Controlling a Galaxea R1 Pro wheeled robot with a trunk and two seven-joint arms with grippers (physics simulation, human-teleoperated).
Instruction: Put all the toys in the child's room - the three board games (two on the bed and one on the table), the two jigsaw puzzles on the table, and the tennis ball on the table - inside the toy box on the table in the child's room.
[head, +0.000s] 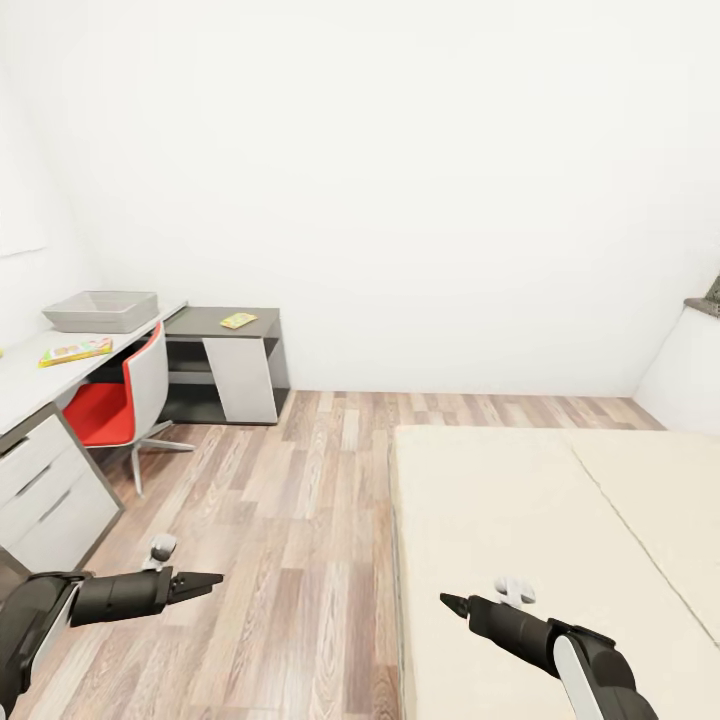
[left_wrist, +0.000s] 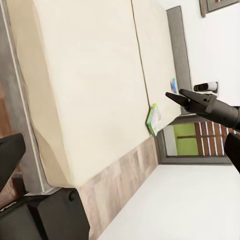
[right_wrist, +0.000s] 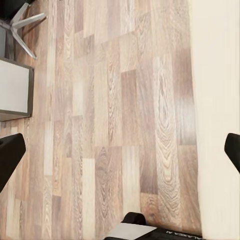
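The grey toy box (head: 100, 311) sits at the far end of the light-grey table (head: 25, 385). A yellow-red-green board game (head: 75, 351) lies in front of it. A flat yellow-green jigsaw puzzle (head: 238, 320) rests on the lower dark counter (head: 205, 322). The cream bed (head: 520, 520) fills the right. In the left wrist view, two board games lie near the bed's far edge, one green-yellow (left_wrist: 153, 120) and one small and blue (left_wrist: 173, 85). My left gripper (head: 205, 580) hangs open over the floor. My right gripper (head: 452, 602) is open and empty above the bed's near corner.
A red and grey chair (head: 115, 405) stands at the desk. The three-drawer unit (head: 45, 490) is close to my left arm. A strip of wood-plank floor (head: 300, 520) runs between desk and bed. A window (left_wrist: 186, 145) lies beyond the bed.
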